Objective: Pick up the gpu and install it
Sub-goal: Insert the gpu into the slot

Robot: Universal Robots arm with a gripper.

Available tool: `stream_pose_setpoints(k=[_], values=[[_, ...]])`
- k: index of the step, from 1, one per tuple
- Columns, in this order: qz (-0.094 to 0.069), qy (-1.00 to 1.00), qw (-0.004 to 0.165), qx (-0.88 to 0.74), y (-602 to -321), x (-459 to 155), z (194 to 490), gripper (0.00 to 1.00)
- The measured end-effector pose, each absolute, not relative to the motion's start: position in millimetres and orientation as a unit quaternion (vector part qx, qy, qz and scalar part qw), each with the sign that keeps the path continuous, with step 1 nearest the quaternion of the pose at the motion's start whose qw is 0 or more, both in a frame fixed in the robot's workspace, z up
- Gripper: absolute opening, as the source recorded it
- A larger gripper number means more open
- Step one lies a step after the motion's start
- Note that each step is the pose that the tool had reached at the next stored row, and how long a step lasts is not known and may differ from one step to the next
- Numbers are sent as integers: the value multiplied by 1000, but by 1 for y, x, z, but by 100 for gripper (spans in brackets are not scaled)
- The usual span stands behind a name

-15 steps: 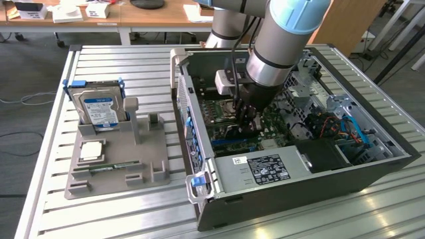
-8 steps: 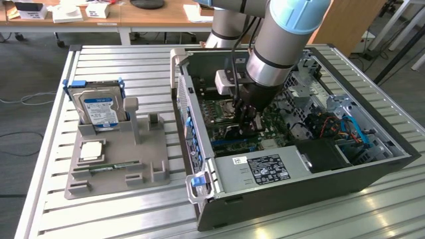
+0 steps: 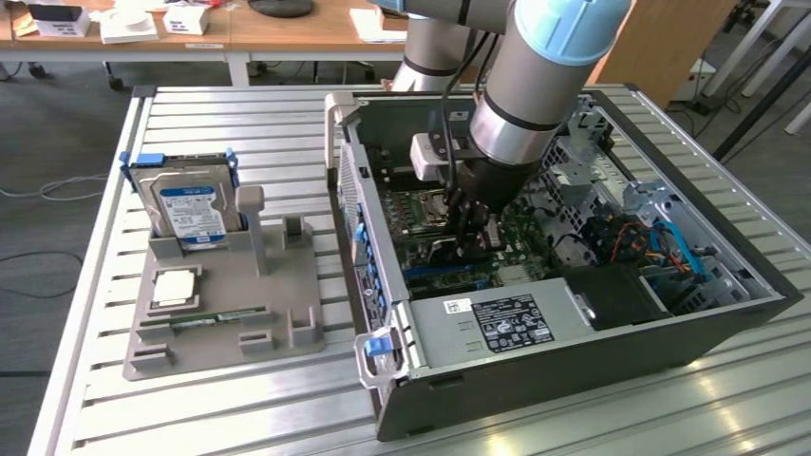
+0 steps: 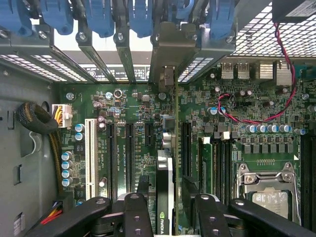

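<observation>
We saw the gpu (image 4: 167, 187), a thin dark card with a silvery bracket, standing on edge inside the open case, between the open fingers (image 4: 136, 212) over the green motherboard.

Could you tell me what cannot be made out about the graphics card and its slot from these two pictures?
- Exterior view: the gpu's seating is hidden behind the gripper and arm inside the computer case.
- Wrist view: the gpu shows edge-on, so whether its lower edge is fully in the motherboard slot cannot be told.
- Wrist view: the fingers are cut off by the picture's edge.
- Exterior view: the print on the hard drive label is too small.
</observation>
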State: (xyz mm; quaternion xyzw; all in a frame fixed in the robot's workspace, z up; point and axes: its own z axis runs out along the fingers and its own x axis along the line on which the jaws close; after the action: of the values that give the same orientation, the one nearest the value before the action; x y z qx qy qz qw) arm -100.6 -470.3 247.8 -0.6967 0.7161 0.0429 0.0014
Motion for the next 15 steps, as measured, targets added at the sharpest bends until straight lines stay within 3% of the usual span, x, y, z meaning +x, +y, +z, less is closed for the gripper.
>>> stream_pose_setpoints(k=[15], values=[[43, 716, 1, -696, -470, -101, 270, 40]])
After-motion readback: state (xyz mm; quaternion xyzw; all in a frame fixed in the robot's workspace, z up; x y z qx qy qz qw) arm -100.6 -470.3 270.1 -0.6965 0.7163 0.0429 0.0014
